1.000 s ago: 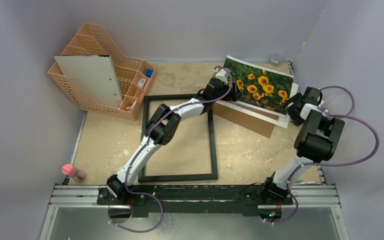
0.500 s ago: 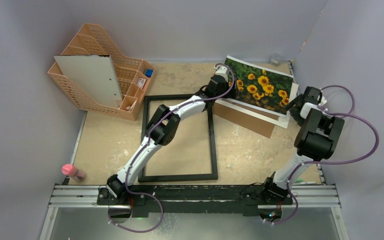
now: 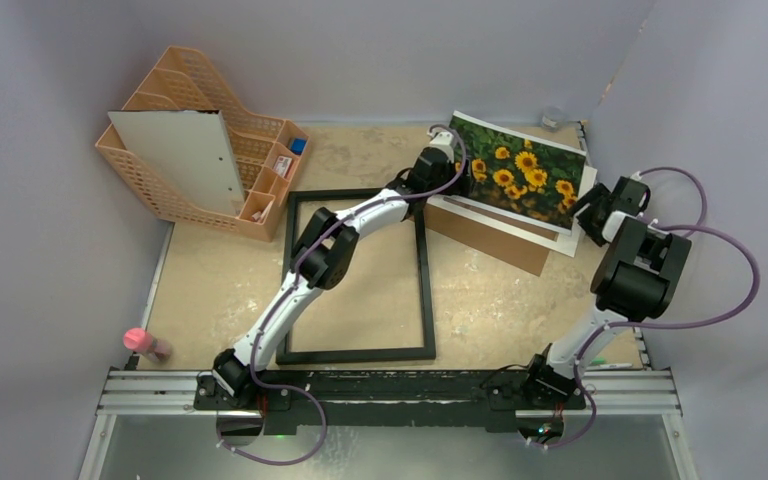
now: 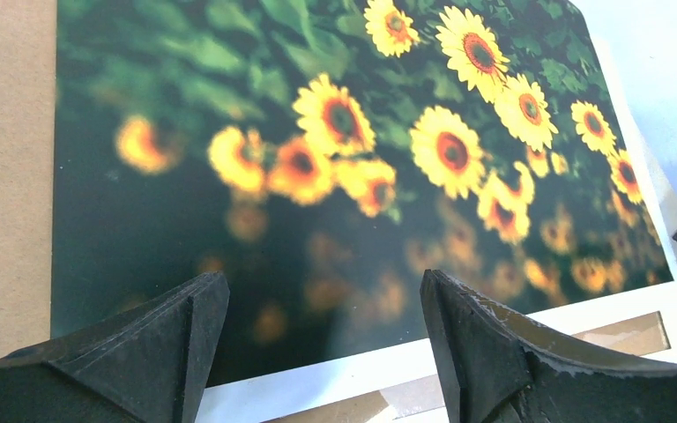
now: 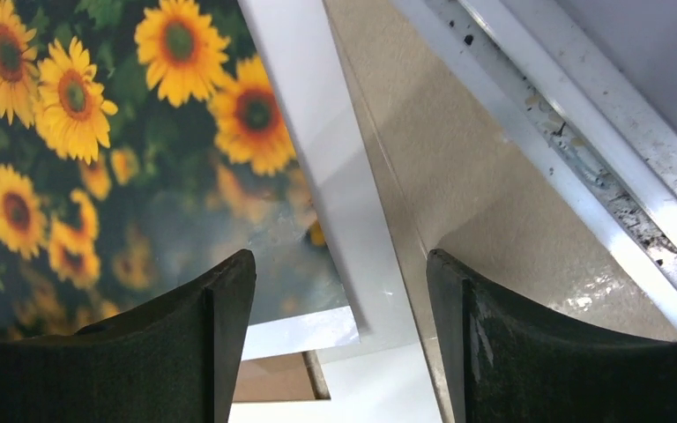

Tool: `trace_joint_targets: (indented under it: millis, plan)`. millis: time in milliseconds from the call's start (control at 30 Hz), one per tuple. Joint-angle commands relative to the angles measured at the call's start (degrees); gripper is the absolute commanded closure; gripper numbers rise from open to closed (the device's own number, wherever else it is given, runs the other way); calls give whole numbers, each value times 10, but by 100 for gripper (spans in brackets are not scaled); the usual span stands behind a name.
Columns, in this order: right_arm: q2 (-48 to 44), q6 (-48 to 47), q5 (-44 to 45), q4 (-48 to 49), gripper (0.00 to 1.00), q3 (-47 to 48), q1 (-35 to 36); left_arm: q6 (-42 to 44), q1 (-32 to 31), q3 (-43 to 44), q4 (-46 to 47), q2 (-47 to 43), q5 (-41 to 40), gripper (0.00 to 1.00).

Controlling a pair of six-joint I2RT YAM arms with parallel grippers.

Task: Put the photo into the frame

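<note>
The glossy rectangular sunflower photo (image 3: 525,170) lies at about 1 o'clock on the beige tabletop (image 3: 220,290), on top of a white mat board (image 3: 563,241) and a brown backing board (image 3: 490,245). The left pincer (image 3: 457,165) stands over its 9 o'clock edge with fingers wide apart and holds nothing. The right pincer (image 3: 590,208) straddles its 4 o'clock corner, fingers also apart. The thin black rectangular frame (image 3: 428,290) lies flat at the photo's 7 o'clock.

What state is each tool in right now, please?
The left tool is open, holding nothing, over the photo.
The right tool is open, holding nothing, above the photo's edge.
</note>
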Motion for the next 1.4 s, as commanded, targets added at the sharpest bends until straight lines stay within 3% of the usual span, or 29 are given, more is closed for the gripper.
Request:
trace_joint_targets:
  millis: [0,300,567,800,1000,1267,1367]
  plan:
    - [-3,22,-108,-58,28,-73,1,18,9,2,-69,19,18,14]
    - [-137,59,-166,-11,37,-194,1,50,10,-8,-115,18,25,14]
    - [-215,71,-173,14,41,-247,1,87,11,-48,-135,-5,6,15]
    - [-275,104,-105,-17,35,-292,1,135,17,-60,-154,-26,-25,15]
    - [-328,131,-112,-39,32,-331,1,166,22,-62,-148,-33,-9,15]
    - [-368,163,31,-153,28,-320,1,167,23,-51,-142,-42,11,14]
    - [-361,162,28,-157,28,-316,0,155,23,-40,-135,-57,32,14]
